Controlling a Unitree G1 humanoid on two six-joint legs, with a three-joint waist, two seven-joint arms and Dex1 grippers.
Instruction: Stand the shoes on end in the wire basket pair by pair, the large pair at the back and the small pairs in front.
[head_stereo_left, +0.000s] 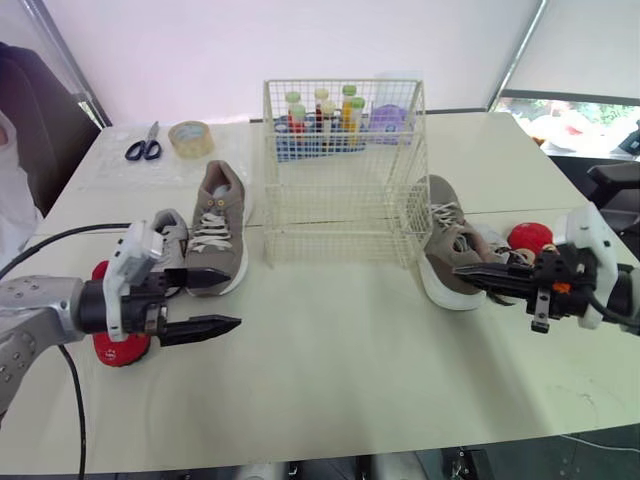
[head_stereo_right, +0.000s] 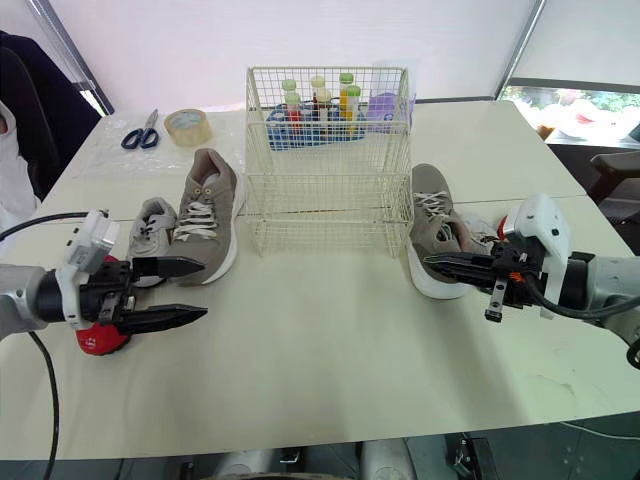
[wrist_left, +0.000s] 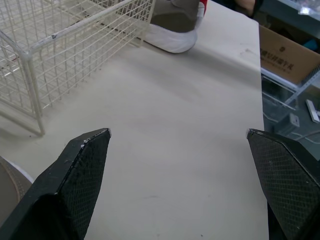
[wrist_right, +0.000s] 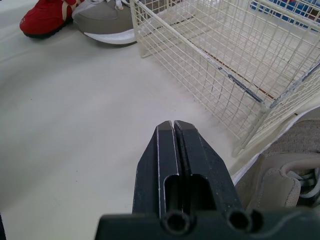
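Fingers (wrist_left: 80, 170) of your left gripper (head_stereo_left: 222, 300) are spread wide and hold nothing, hovering over bare tabletop near the table's left edge, just beside a small red shoe (head_stereo_left: 118, 350). Your right gripper (head_stereo_left: 462, 270) has its fingers (wrist_right: 172, 160) pressed flat together, also empty, with the tip just beside the side of a large taupe sneaker (head_stereo_left: 445, 250) near the right edge; you cannot tell whether it touches. The cream table (head_stereo_left: 350, 370) stands before a plain white wall, with a window past the back right corner. The wire basket (head_stereo_left: 340, 230) sits mid-table toward the back edge with no shoes in it. Left of it lie the other large taupe sneaker (head_stereo_left: 218, 225) and, touching it, a small grey shoe (head_stereo_left: 172, 235). Another red shoe (head_stereo_left: 530, 238) lies behind your right gripper. Bottles (head_stereo_right: 345, 95) stand behind the basket; scissors (head_stereo_left: 143, 148) and a tape roll (head_stereo_left: 190, 138) lie near the back left corner. A cardboard box (wrist_left: 287, 55) beyond the table carries print too small to read.
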